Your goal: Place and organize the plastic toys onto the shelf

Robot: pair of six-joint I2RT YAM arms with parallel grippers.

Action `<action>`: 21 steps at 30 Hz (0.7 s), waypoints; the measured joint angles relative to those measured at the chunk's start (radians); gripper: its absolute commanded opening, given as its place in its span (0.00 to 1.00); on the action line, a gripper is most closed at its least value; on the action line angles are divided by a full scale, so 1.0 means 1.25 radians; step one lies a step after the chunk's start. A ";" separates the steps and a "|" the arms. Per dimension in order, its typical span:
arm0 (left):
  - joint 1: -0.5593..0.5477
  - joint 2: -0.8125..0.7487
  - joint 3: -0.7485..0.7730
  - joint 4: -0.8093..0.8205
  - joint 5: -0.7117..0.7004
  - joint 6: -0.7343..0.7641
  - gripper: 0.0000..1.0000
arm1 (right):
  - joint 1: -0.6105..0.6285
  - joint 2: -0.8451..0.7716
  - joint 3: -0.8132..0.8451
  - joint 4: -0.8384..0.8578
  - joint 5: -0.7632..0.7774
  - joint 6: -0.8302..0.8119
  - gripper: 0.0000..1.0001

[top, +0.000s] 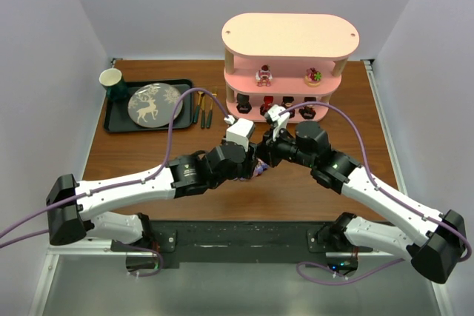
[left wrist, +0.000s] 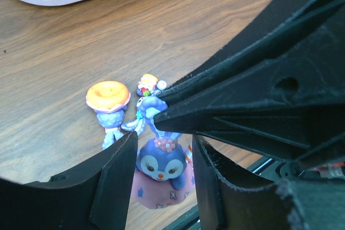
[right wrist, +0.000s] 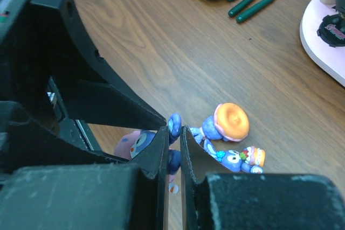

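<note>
Left wrist: upright bunny toy [left wrist: 161,168] between left tool's [left wrist: 163,145] half-parted fingers [left wrist: 116,187].

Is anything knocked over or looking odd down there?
Yes. Two toys lie tipped on their sides on the table: the orange-hatted bunny and the smaller bunny beside it. Oddly, both arms work the third bunny: the left jaws straddle it while the right jaws pinch its ears.

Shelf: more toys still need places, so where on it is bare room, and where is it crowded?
The shelf's top is bare end to end. The middle tier has free patches left of the red toy and between it and the pink toy. The bottom tier is crowded: dark toys line its front.
</note>
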 measured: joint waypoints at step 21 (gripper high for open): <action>0.006 0.012 0.000 -0.005 0.011 -0.017 0.00 | 0.000 -0.018 -0.011 0.008 0.011 0.014 0.45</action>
